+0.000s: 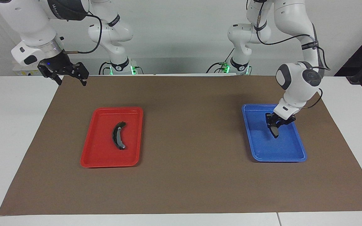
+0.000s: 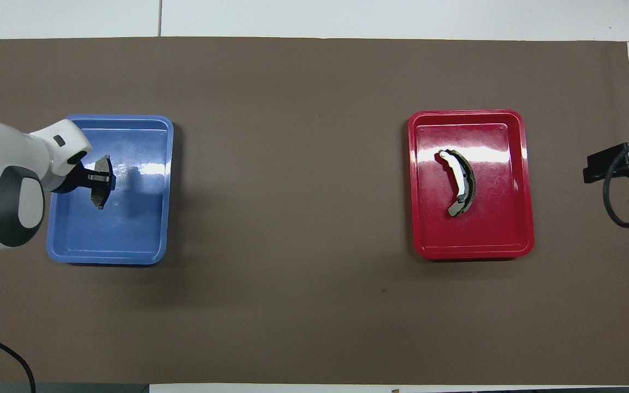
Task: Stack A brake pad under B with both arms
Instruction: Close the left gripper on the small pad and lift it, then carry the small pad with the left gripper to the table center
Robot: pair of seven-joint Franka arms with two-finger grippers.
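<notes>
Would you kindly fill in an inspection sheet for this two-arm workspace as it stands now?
Surface: white table under a brown mat.
Job's things: A brake pad gripped over the blue tray; B lying in the red tray.
Clutter: nothing seen.
Grippers: left gripper shut on the pad; right gripper open, waiting over the mat's edge at the right arm's end.
Cables: black cables along both arms.
Surroundings: white wall.
</notes>
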